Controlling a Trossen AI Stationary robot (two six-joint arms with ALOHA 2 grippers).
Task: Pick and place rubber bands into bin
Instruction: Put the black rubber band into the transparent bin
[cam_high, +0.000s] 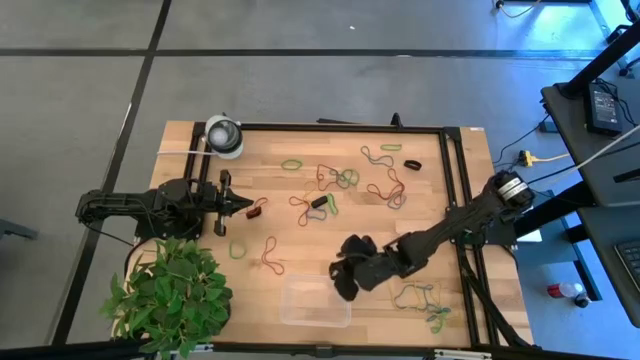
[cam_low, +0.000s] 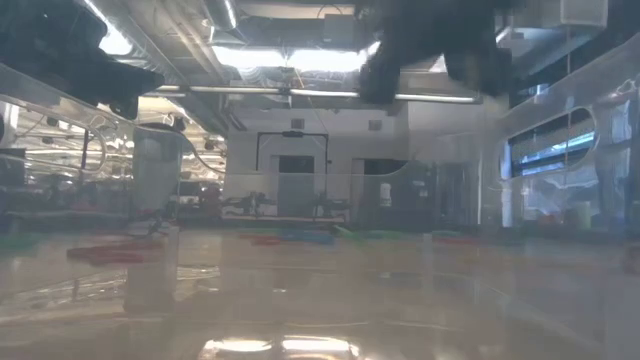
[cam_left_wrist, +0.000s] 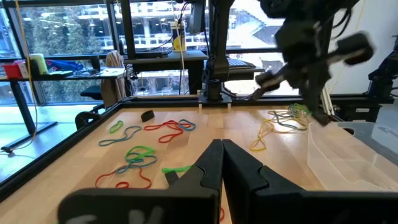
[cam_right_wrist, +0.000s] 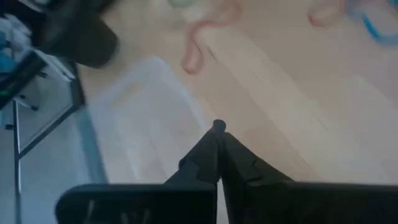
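Wooden planks form the table top (cam_high: 300, 250), which is framed by black rails and stands on a grey floor. Rubber bands (cam_high: 330, 180) in red, green, yellow and blue are scattered over the far and middle part of the table, and another small heap (cam_high: 420, 298) is seen near the right front corner. The bin (cam_high: 315, 302), a clear shallow tray, is placed at the front edge, near the middle, and no band can be made out inside it. The right gripper (cam_high: 345, 285) is held just above the bin's right end; its fingers (cam_right_wrist: 217, 146) are pressed fully together and nothing is seen between them. The left gripper (cam_high: 245, 207) is found at the left side of the table, also fully closed and empty, with a dark red band (cam_high: 256, 210) lying just at its tip. A potted plant (cam_high: 170, 295) stands at the left front corner, and a round white-and-grey object (cam_high: 224, 135) at the far left.
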